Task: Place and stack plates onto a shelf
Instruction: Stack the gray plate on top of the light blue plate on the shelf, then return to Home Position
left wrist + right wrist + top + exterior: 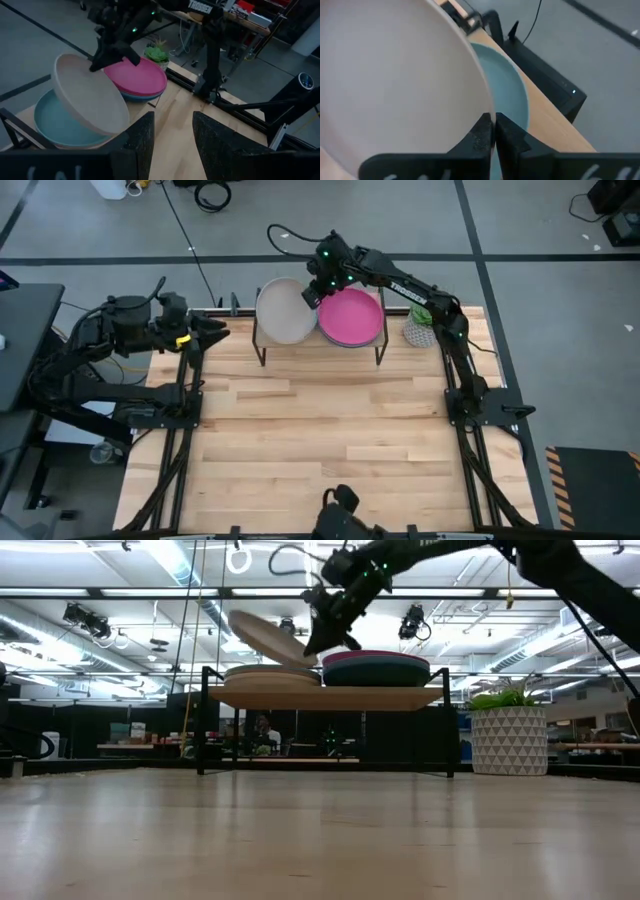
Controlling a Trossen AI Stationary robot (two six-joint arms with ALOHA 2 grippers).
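Note:
The shelf point(320, 345) point(330, 696) stands at the table's far edge. On its right half a pink plate point(350, 317) point(137, 75) tops a stack that shows bright blue and dark teal point(375, 668) below. On its left half a pale blue plate point(60, 125) point(512, 97) lies uppermost. My right gripper point(314, 290) point(493, 125) is over the shelf's middle, shut on the cream-white plate point(285, 310) point(270, 635) point(90, 100), which is tilted above the left stack. My left gripper point(215, 330) point(172, 145) waits open at the table's far left corner. My right gripper pinches the cream-white plate by its rim point(487, 112) on the side next to the pink stack, one finger above and one below. The fingers slant down from the table's right. The plate is tilted over the pale blue plate, its free left side higher point(235, 615). Whether its low edge touches the stack I cannot tell.
A potted plant in a white patterned pot point(420, 328) point(510, 735) stands on the table just right of the shelf. The wooden tabletop point(320, 440) stretches toward the near edge in front of the shelf. Black frame rails run along both sides.

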